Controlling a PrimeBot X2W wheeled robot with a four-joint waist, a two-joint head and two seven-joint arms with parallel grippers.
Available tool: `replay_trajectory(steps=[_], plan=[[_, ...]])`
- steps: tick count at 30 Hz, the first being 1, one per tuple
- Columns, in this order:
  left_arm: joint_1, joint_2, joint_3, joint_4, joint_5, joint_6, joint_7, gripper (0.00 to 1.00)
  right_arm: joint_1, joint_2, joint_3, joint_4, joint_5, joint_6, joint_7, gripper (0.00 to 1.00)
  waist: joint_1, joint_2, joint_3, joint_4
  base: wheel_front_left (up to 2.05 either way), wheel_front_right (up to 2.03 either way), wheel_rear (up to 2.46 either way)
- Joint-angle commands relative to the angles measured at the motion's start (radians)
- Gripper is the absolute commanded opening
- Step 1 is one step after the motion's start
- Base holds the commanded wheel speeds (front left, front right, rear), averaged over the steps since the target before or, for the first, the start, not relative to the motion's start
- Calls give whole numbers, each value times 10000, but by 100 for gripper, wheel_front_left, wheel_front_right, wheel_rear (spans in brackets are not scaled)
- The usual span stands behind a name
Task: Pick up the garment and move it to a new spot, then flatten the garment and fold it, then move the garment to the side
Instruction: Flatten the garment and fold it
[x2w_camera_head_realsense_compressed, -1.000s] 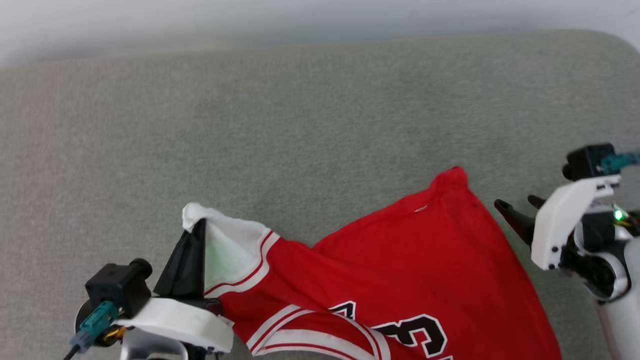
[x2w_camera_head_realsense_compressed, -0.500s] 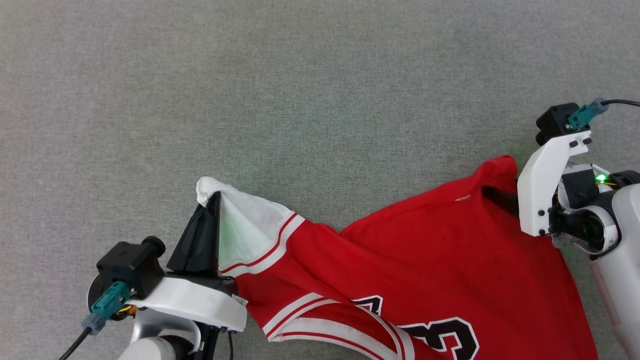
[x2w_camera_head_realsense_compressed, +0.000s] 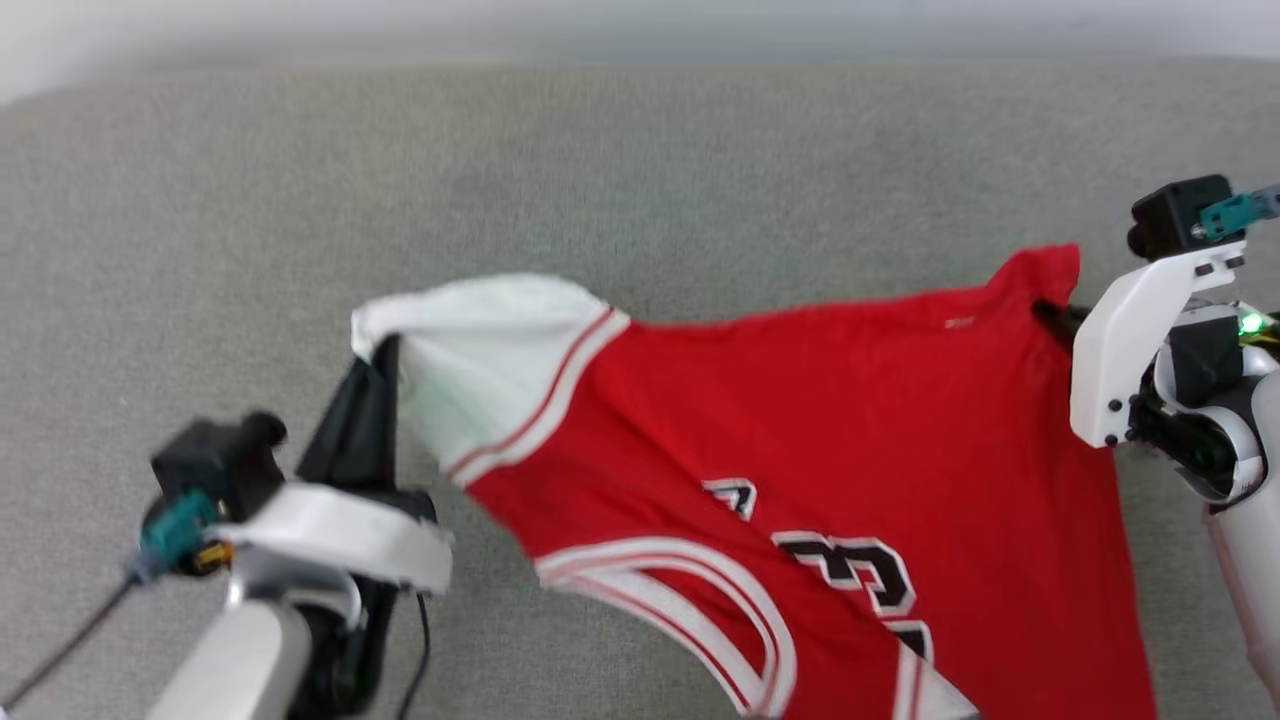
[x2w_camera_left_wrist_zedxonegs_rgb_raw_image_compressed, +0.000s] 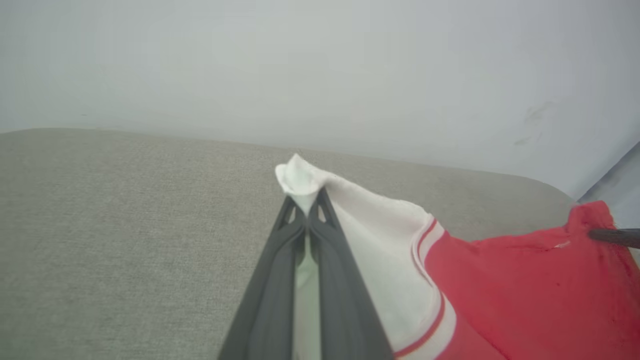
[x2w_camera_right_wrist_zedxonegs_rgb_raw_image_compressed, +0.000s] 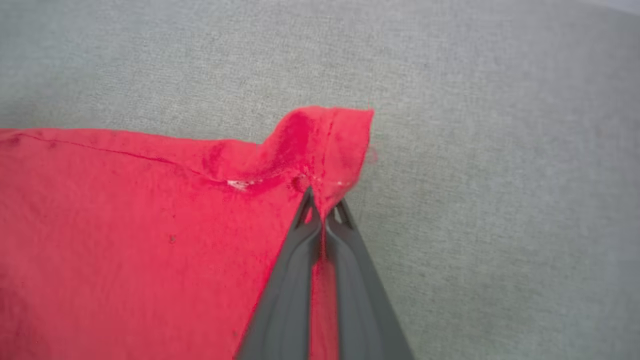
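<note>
The garment (x2w_camera_head_realsense_compressed: 840, 430) is a red jersey with a white sleeve, striped trim and black numbers, stretched and lifted between both arms over the grey surface. My left gripper (x2w_camera_head_realsense_compressed: 378, 352) is shut on the tip of the white sleeve (x2w_camera_left_wrist_zedxonegs_rgb_raw_image_compressed: 300, 182), the cloth pinched between its dark fingers (x2w_camera_left_wrist_zedxonegs_rgb_raw_image_compressed: 280, 270). At the right, my right gripper (x2w_camera_right_wrist_zedxonegs_rgb_raw_image_compressed: 322, 200) is shut on a red corner of the garment (x2w_camera_right_wrist_zedxonegs_rgb_raw_image_compressed: 320, 145), partly hidden behind the white wrist bracket in the head view. The garment's lower part runs off the bottom edge.
A grey fabric-covered surface (x2w_camera_head_realsense_compressed: 640, 180) spreads under and beyond the garment. A pale wall (x2w_camera_left_wrist_zedxonegs_rgb_raw_image_compressed: 320, 65) rises behind its far rounded edge. Cables trail from both wrist cameras (x2w_camera_head_realsense_compressed: 1180, 215).
The garment is now stretched between both grippers, so the numbers on the front show more fully. The right gripper has just closed on the red corner. The head view has shifted.
</note>
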Motion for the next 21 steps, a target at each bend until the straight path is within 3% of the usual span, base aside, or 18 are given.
replay_trajectory(steps=[1, 13, 21], plan=[[-230, 52, 58, 67, -30, -62, 21, 0, -27, 91, -94, -47, -74, -7, -132, 0, -1, 0, -371, -118, 0, 0, 0], [-4686, -157, 339, 3130, -362, -1166, 320, 0, -1295, 1098, -1473, -26, -1071, -7, -2350, 0, -1, 0, -1475, -493, 0, 0, 0], [-8121, -31, 645, 4234, -64, -1419, 120, 0, -3480, 1415, -2211, -278, -1198, -7, -3504, 0, -1, 0, -710, -618, 0, 0, 0]])
